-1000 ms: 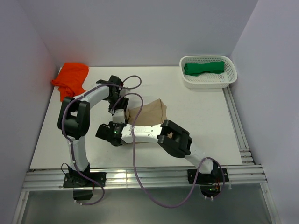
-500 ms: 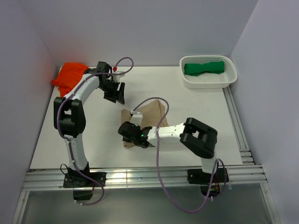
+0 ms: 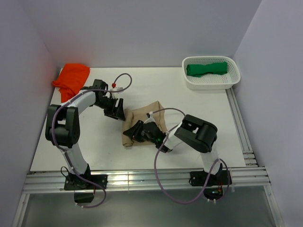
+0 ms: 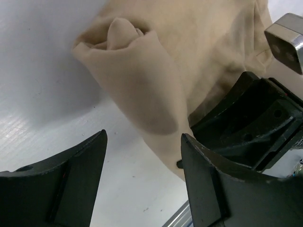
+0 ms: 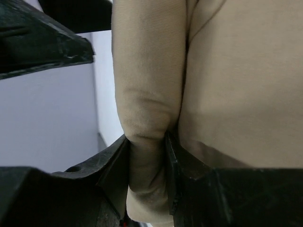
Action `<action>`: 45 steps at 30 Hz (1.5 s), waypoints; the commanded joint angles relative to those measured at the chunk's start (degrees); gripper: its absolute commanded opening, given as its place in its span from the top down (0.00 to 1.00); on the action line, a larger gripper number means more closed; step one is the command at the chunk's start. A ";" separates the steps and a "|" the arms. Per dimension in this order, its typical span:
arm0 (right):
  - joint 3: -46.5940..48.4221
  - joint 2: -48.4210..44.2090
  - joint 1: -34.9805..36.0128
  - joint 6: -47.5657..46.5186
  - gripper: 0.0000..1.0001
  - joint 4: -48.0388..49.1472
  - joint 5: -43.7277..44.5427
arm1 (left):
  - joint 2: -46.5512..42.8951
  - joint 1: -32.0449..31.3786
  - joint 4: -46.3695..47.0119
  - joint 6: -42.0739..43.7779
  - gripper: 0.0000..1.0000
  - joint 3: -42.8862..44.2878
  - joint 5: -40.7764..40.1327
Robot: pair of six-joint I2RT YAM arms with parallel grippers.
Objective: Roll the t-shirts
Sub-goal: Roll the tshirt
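The tan t-shirt point(image 3: 152, 116) lies bunched and partly rolled on the table point(image 3: 104, 151), its long axis slanting from near-left to far-right. The right pincer point(image 3: 136, 131) nips a thick fold at its near-left end. The left pincer point(image 3: 117, 111) hovers just left of it, spread wide and holding nothing. Beyond the left pincer lies an orange t-shirt point(image 3: 72, 78). Far to the right of both pincers, a green t-shirt point(image 3: 206, 69) sits in a white perforated basket point(image 3: 233, 79).

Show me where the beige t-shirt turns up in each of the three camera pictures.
Top external: the tan t-shirt lies near the middle of the picture.
Left wrist: it fills the upper middle and right, with a rolled edge nearest the camera.
Right wrist: it fills most of the frame, with a fold pinched low down.
Shared landmark: the black right tool, clamped on that fold.
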 commanded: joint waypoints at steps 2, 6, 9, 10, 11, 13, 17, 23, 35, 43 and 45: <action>-1.59 3.24 -0.39 5.95 0.62 16.67 -5.25 | -1.01 -0.11 11.57 -2.91 0.31 -3.52 2.39; -3.00 4.30 -0.30 7.62 0.62 19.48 -4.99 | 1.44 -0.55 14.85 -6.17 0.35 -4.14 -2.09; -2.91 3.69 -0.39 7.36 0.62 18.53 -5.16 | 1.97 -0.90 16.79 -8.61 0.37 -4.49 -5.08; -2.91 3.68 -0.39 7.36 0.61 17.74 -5.17 | 2.06 -1.16 17.05 -8.89 0.39 -4.50 -5.96; -2.83 3.60 -0.39 7.45 0.61 17.73 -5.25 | 2.24 -1.42 17.23 -8.98 0.39 -4.50 -7.36; -2.48 3.68 -0.39 7.80 0.61 16.95 -5.52 | 2.76 -2.30 17.49 -9.51 0.41 -4.76 -8.51; -1.42 1.85 -0.39 7.62 0.55 10.11 -4.82 | 3.38 -4.23 17.23 -10.13 0.43 -5.02 -12.54; 1.30 -5.97 -0.13 2.97 0.47 -10.28 -0.35 | 4.43 -5.47 15.39 -9.69 0.45 -3.71 -16.42; 21.50 -12.31 5.67 -7.31 0.41 -58.97 19.34 | 5.05 -7.14 13.89 -9.60 0.45 -2.30 -19.68; 34.87 -8.10 9.71 -9.51 0.42 -78.67 32.43 | 6.37 -7.93 13.01 -9.34 0.47 -1.95 -20.56; 38.39 -6.69 10.59 -10.13 0.43 -81.74 34.20 | 6.54 -8.10 13.01 -9.34 0.47 -2.12 -20.65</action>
